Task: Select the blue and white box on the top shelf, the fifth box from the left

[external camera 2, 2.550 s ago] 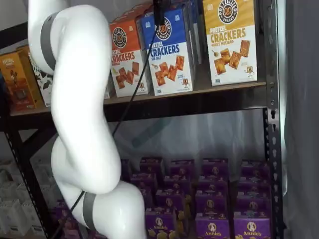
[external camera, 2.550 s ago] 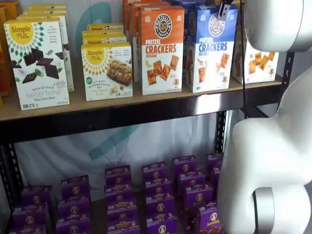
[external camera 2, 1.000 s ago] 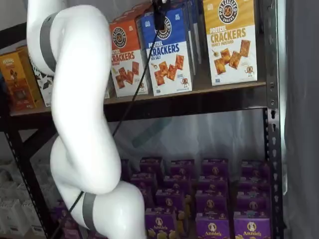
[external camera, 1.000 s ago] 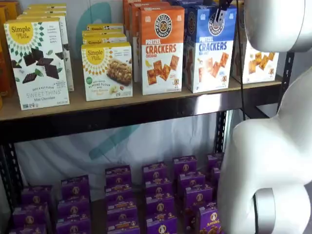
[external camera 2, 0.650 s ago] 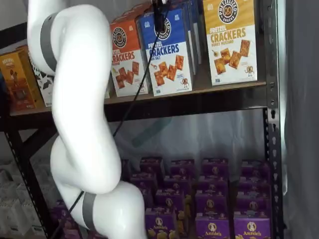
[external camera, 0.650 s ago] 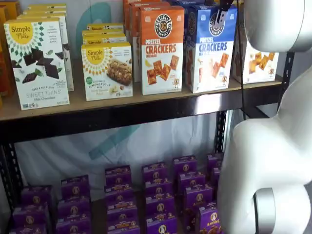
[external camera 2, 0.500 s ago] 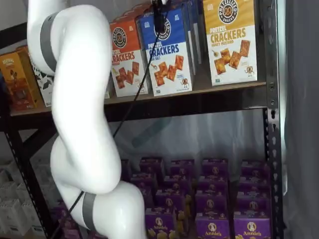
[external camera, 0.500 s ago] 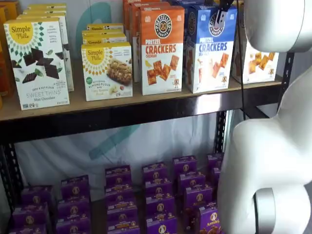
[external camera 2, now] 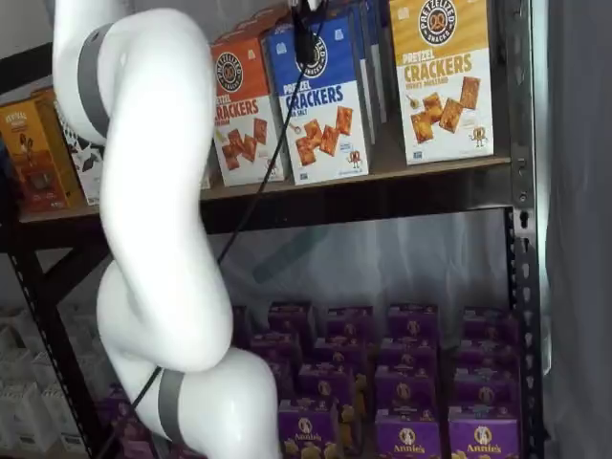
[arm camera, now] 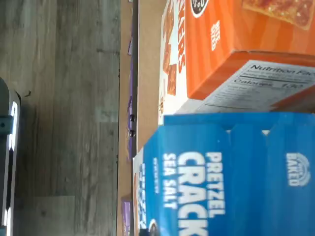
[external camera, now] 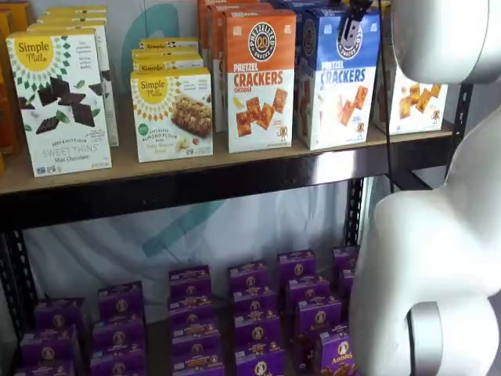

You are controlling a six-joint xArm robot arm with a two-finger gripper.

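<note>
The blue and white box (external camera: 337,86) stands on the top shelf (external camera: 196,168) and leans out of line with its neighbours. It shows in both shelf views (external camera 2: 325,115) and fills the wrist view (arm camera: 226,172) close up. My gripper (external camera: 356,12) hangs from the upper edge at the box's top. One black finger (external camera 2: 304,38) lies across the box's front over the round logo. The other finger is hidden behind the box. The gripper is shut on the box's top.
An orange and white cracker box (external camera: 260,78) stands tight against its left, a yellow-topped one (external camera 2: 445,76) to its right. Simple Mills boxes (external camera: 59,102) stand further left. Purple boxes (external camera: 250,313) fill the lower level. My white arm (external camera 2: 153,191) and a cable stand before the shelves.
The blue and white box is still tilted with the finger on its front. The gripper has come down slightly. The other boxes have not moved.
</note>
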